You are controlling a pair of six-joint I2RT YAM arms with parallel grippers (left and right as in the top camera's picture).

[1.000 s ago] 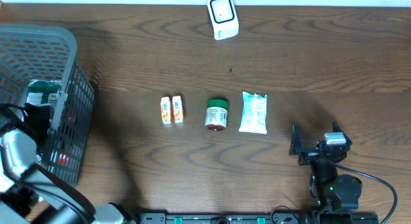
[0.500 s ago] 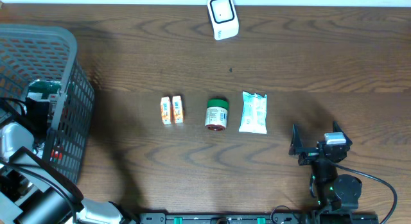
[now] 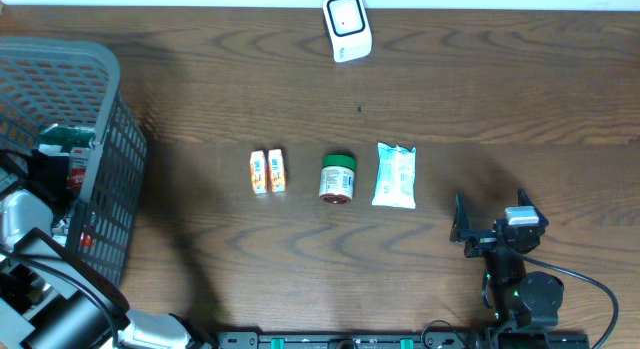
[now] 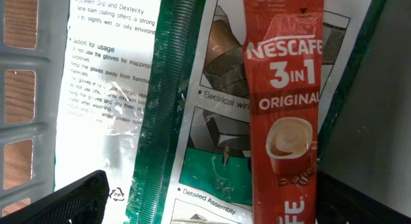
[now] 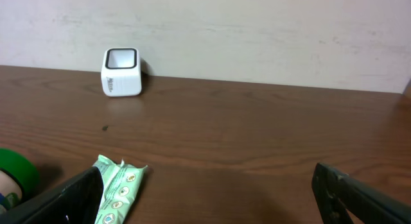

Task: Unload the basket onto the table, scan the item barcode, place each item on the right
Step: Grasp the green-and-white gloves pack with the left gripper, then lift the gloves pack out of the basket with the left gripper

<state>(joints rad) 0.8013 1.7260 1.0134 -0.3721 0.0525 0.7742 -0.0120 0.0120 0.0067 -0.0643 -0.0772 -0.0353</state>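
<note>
Dark brown wood-grain counter (image 3: 480,99). Grey plastic lattice basket (image 3: 118,179). Slim red coffee sachet (image 4: 286,121) with white lettering. Glossy green-and-white printed plastic bag (image 4: 103,89). White boxy scanner (image 3: 346,27), black window. Round green-lidded jar (image 3: 338,179).

The red sachet (image 4: 282,121) carried the white brand name "NESCAFE" over "3 IN 1" and "ORIGINAL", with the letters "FE" starting again at its lower edge. The clear glove packet (image 4: 103,89) that it lay across bore small black print, of which "Dexterity", "Caution for usage", "use the gloves for" and "gloves away from flam" could be made out. It also carried a recycling triangle low down, and the captions "Electrical wiri" and "Detailed Assembly" on its green-and-white card. The labels on the green-lidded jar (image 3: 338,178) and the two small orange boxes (image 3: 267,172) on the desk (image 3: 500,89) were too small to read.
</note>
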